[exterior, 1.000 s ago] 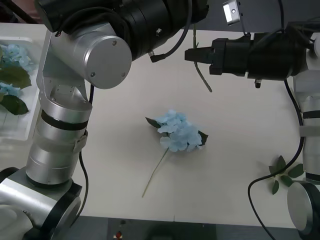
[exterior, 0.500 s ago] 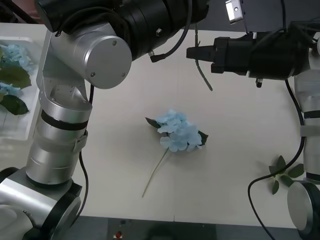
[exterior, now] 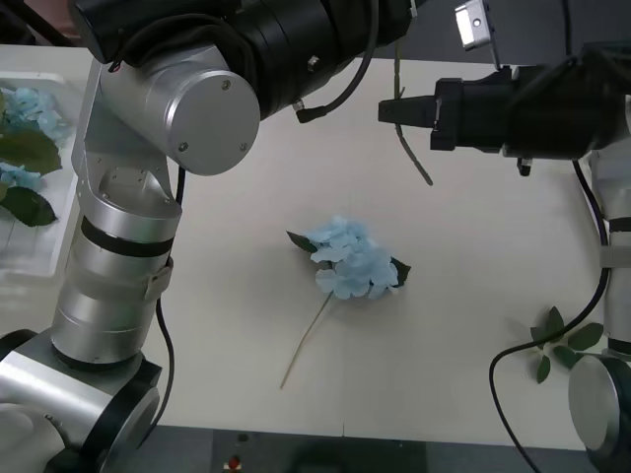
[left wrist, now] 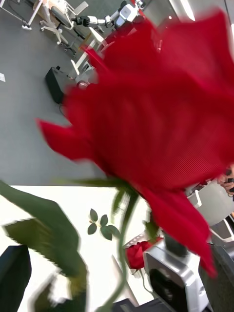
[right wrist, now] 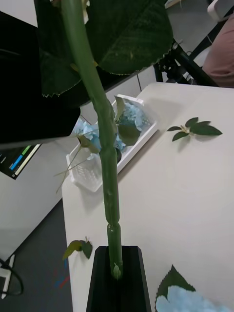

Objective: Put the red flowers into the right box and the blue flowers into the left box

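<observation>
Red rose stem (right wrist: 108, 195) is pinched tight in the right gripper (exterior: 391, 110), hanging over the table (exterior: 473, 266). One blue flower (exterior: 353, 259) lies loose mid-table, nearer the robot. Further left, the left box (exterior: 39, 258) holds more blue ones. Can't tell what the left gripper's doing, just a red bloom (left wrist: 156, 122) right up against its camera.

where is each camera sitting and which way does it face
Front: above the arms, facing down at the table; both arms and the right gripper show.
Right wrist: looks along a green stem pinched in its gripper, toward the left box.
Left wrist: a red flower close up.
Front and right wrist share the loose blue flower.
</observation>
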You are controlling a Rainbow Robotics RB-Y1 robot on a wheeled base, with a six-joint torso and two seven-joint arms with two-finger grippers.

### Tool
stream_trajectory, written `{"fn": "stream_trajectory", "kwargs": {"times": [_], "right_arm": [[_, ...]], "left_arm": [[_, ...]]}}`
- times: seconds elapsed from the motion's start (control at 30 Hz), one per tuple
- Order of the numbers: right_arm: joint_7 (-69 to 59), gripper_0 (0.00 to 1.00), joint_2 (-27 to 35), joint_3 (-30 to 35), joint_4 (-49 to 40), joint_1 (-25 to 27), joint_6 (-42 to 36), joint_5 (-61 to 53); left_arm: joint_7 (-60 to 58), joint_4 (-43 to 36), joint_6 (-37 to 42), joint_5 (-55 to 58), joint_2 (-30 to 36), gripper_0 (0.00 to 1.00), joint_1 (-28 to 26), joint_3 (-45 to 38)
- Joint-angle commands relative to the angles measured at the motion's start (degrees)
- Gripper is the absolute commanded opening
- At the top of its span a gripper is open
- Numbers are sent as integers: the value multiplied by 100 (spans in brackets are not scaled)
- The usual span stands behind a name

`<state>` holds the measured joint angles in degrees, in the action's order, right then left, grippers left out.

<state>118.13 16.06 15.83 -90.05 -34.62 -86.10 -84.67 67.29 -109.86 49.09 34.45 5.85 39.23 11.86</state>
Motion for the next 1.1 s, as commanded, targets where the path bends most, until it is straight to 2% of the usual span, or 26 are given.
{"fn": "stream_trajectory", "kwargs": {"times": [0.03, 0.13, 0.2, 0.3, 0.5, 0.6, 0.73, 0.83, 0.97, 1.1], "right_arm": [[-291, 0, 477, 350, -118, -141, -434, -5], [-607, 0, 907, 614, -118, -80, -900, 12], [-835, 0, 1198, 755, -118, -36, -1163, 12], [-1205, 0, 1540, 948, -118, 61, -1453, 12], [-2119, 0, 2323, 1256, -127, 527, -1814, 48], [-2435, 0, 2815, 1361, -127, 948, -1823, 241], [-2716, 0, 3342, 1484, -118, 1405, -1831, 680], [-2901, 0, 3711, 1519, -109, 1739, -1831, 1252], [-2910, 0, 3905, 1572, 146, 1871, -1831, 1691], [-2743, 0, 3984, 1730, 928, 1871, -1779, 2368]], "left_arm": [[-234, -124, -58, 26, -40, 100, 164, 9], [-243, -106, -145, 9, 65, 100, -56, 35], [-252, -247, -453, 9, 320, 100, -179, 35], [-234, -475, -444, 88, 663, 100, -495, 35], [-120, -1539, -444, 132, 1480, 100, -1857, 334], [-76, -2286, -444, 158, 2078, 100, -2640, 528], [-59, -2936, -444, 229, 2790, 100, -3299, 739], [21, -3103, -444, 229, 3265, 100, -3615, 1011], [328, -3068, -304, 132, 3484, 100, -3773, 1275], [759, -3015, 619, 53, 3502, 100, -3782, 1424]]}}
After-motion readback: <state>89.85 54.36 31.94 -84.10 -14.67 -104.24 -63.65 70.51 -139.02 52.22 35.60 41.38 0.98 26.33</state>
